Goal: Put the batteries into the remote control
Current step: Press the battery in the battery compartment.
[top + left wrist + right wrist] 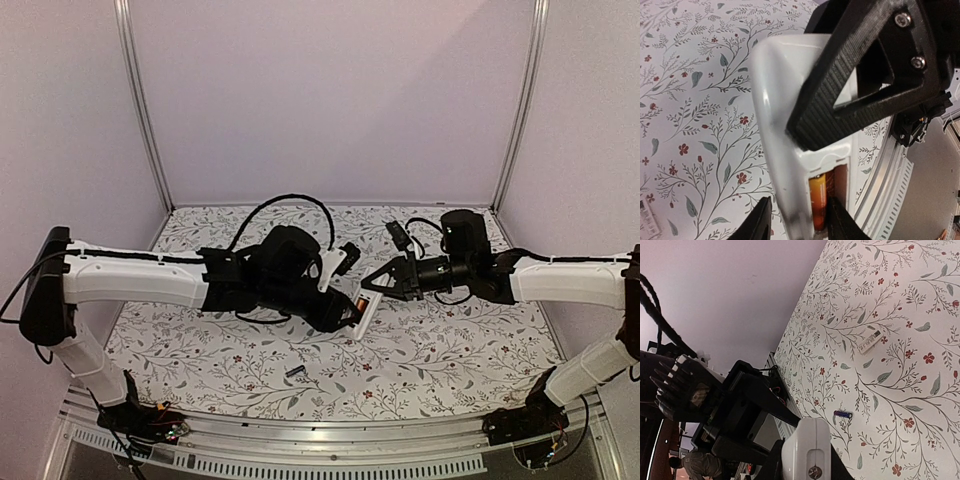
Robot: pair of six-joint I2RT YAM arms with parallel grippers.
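The small white rectangular remote control was up off the table on my screens, near the middle of the workspace, with its open battery bay facing the left wrist camera. In that bay I could see the orange-red cylindrical battery seated along one side. The left gripper was partly open at the bay end of the remote control, its black fingers apart. The right gripper met the opposite end. One of its ribbed black fingers rested tip-down on the back just above the bay, but I couldn't tell whether it was pinching. The slim dark cylindrical battery lay on the floral-patterned table, toward the near edge and well apart from both grippers.
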